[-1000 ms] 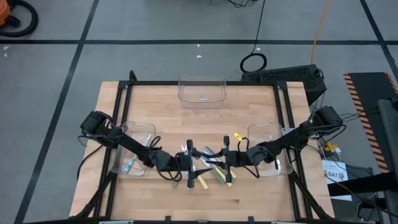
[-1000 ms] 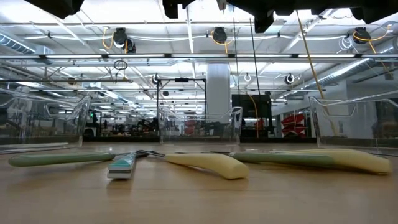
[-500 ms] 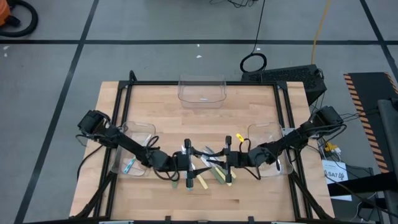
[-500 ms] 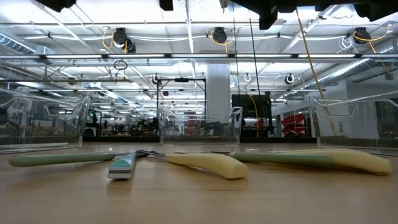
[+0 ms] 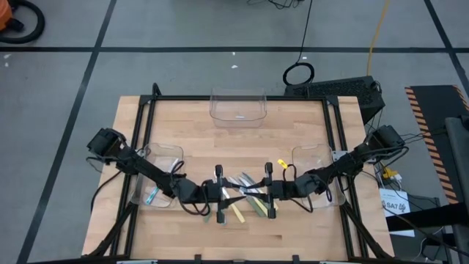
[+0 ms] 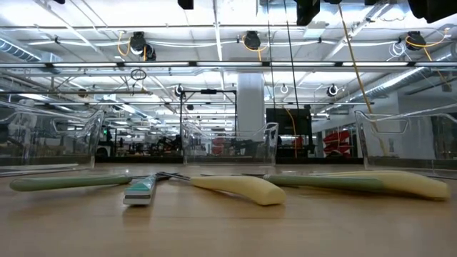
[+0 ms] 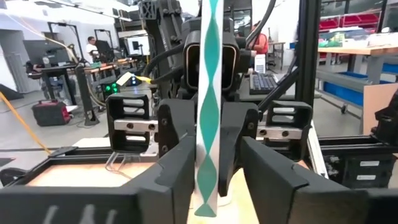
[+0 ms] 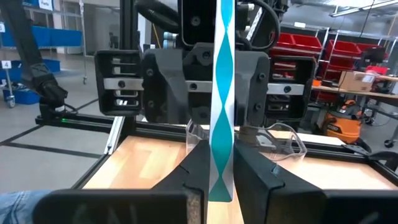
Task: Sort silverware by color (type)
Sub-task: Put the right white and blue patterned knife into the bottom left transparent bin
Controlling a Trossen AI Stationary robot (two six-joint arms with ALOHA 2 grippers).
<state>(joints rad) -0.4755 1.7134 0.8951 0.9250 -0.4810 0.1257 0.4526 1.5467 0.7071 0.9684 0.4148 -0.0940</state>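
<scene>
Both arms have barely moved since earlier. The left gripper (image 5: 219,196) and right gripper (image 5: 270,192) face each other low at centre, the right clamping a striped teal handle (image 7: 208,124) and the left closing on it, above the scattered silverware (image 5: 245,202).

The held utensil (image 7: 208,118) (head) runs off-frame.
</scene>
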